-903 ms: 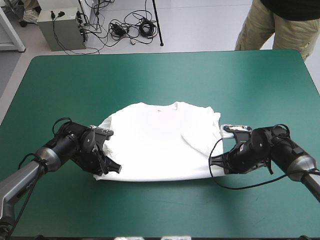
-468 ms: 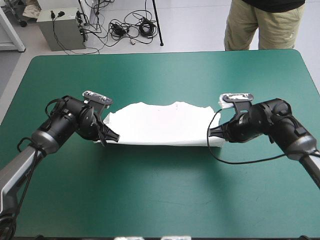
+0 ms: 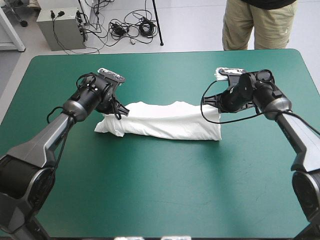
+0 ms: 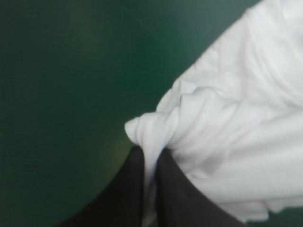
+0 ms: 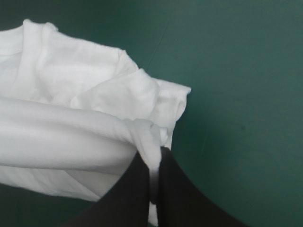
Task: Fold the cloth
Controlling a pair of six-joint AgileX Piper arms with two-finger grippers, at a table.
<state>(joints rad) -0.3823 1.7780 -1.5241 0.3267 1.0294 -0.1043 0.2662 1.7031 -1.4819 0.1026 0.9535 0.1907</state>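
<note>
The white T-shirt (image 3: 165, 122) lies across the middle of the teal-green table as a long, low folded band. My left gripper (image 3: 118, 113) is at its left end, shut on the T-shirt, a pinch of white cloth (image 4: 151, 137) bunched between the black fingers (image 4: 128, 189). At the right end my right gripper (image 3: 216, 106) is shut on the T-shirt too, with a fold of fabric (image 5: 147, 137) squeezed between its fingers (image 5: 177, 194). Both held ends are raised slightly above the table and sit toward the far side of the band.
Bare teal-green cover (image 3: 165, 190) spreads in front of the shirt to the near edge, and more lies beyond it (image 3: 165, 75) toward the far edge.
Both grippers have carried the shirt's near edge up and away toward the far side. The flat shirt has become a narrow band folded over itself.
</note>
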